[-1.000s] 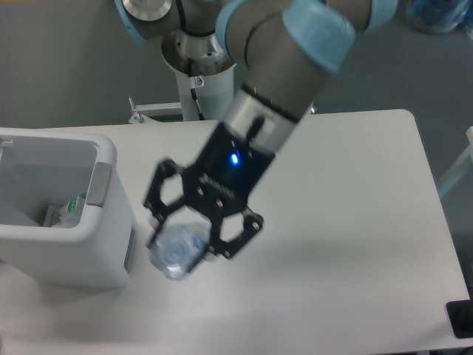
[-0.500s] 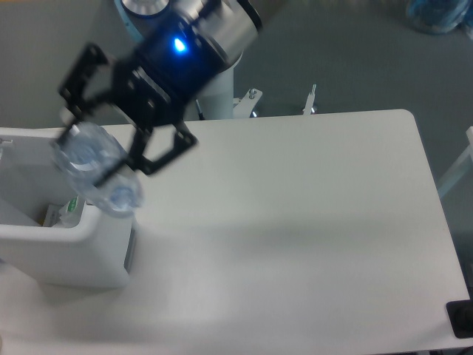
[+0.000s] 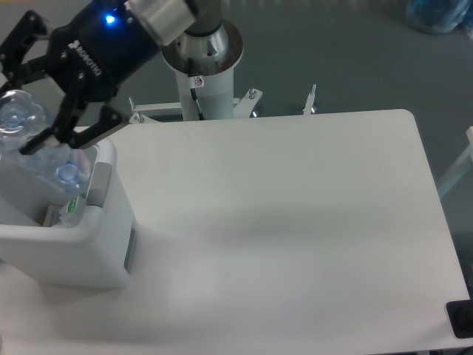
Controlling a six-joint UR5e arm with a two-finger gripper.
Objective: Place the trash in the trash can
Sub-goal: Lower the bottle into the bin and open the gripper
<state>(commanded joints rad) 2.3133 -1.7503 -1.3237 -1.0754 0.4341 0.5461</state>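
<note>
The trash can, a large white bin with a grey panel on its rim, stands at the table's left edge. My gripper hangs over its opening, shut on the clear water bottle. The bottle tilts down into the can with its blue cap lowest. Inside the can, a clear plastic bag with green print lies against the right wall. The bottle's label is not visible.
The arm's white pedestal rises behind the table's back edge, with metal brackets beside it. A blue bag lies on the floor at top right. A black object sits at the table's bottom right corner.
The gripper has carried the bottle from high above the table, up and left, to above the trash can's opening. The bottle now points cap-down into the can.
</note>
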